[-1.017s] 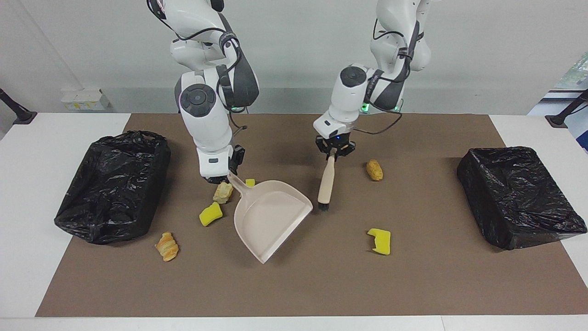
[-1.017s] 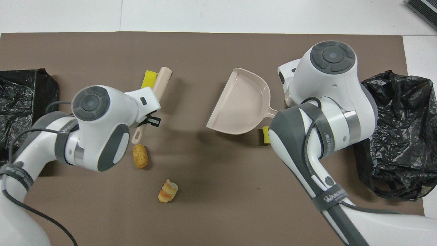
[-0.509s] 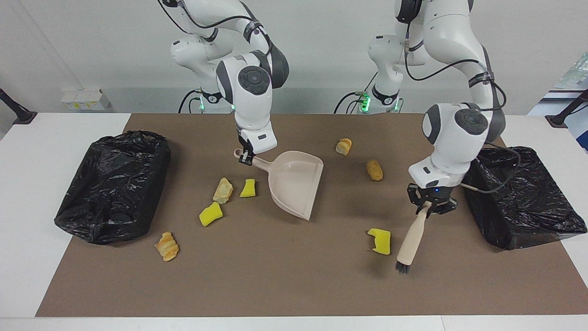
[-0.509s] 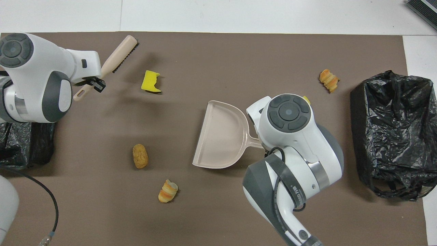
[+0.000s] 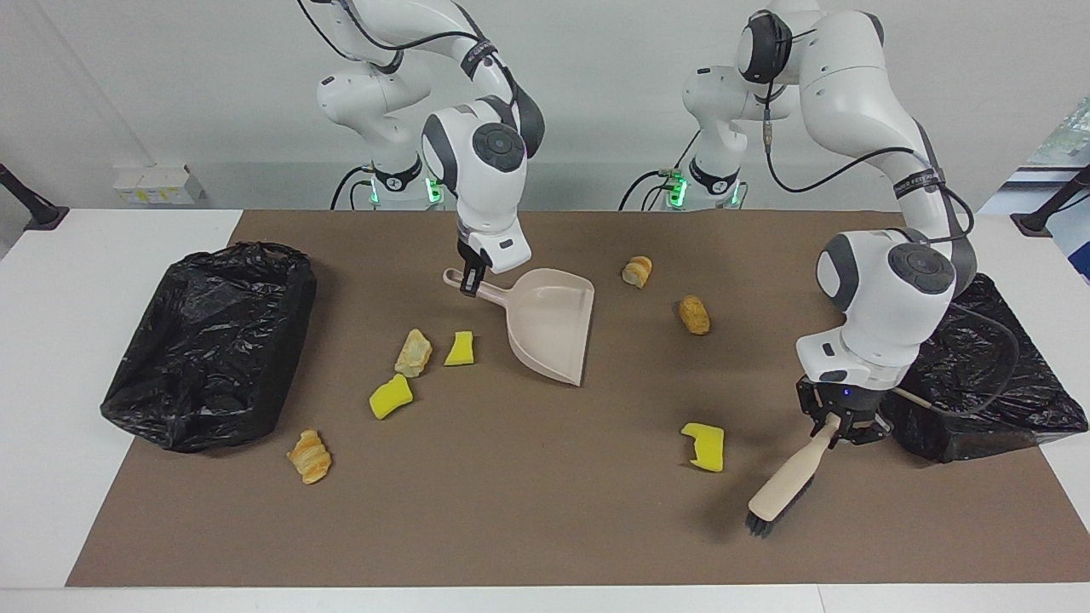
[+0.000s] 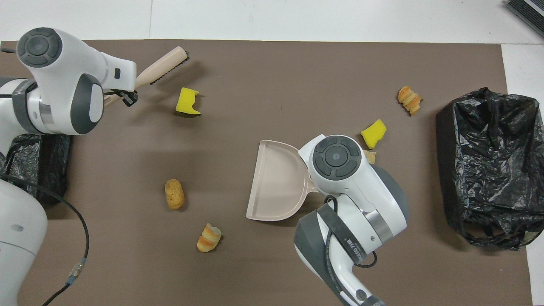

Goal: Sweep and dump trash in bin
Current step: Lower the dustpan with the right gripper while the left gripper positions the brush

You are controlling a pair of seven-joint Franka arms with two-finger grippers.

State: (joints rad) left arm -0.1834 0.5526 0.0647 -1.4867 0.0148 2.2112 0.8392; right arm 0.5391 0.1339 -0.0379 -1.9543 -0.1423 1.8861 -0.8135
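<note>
**Both arms loaded, all seven trash bits on the mat**

Nearest the robots: a croissant-like roll [image 5: 637, 272], then a tan nugget [image 5: 694, 314], both toward the left arm's end of the brown mat [image 5: 545, 528].

Right gripper [image 5: 471, 281] is clamped on the handle of the beige dustpan [image 5: 551, 333], over mid-mat. Pan is tilted, mouth pointing toward the left arm's end; can't tell whether its lip touches the mat.

Beside the pan, toward the right arm's end: small yellow sponge wedge [image 5: 460, 349] with a pale bread piece [image 5: 413, 353] just beside it; slightly farther out, a second yellow chunk [image 5: 391, 397].

Farther still: a notched yellow sponge [image 5: 704, 446]. Left gripper [image 5: 839, 423] grips the thin end of the beige brush [image 5: 783, 489]; brush slopes down, bristles low next to that sponge, not touching it.

Farthest bit: a second croissant-like roll [image 5: 310, 456], near the black-bagged bin [image 5: 204, 349] at the right arm's end. A matching bin [image 5: 979, 375] sits at the left arm's end, partly hidden by the left arm.
</note>
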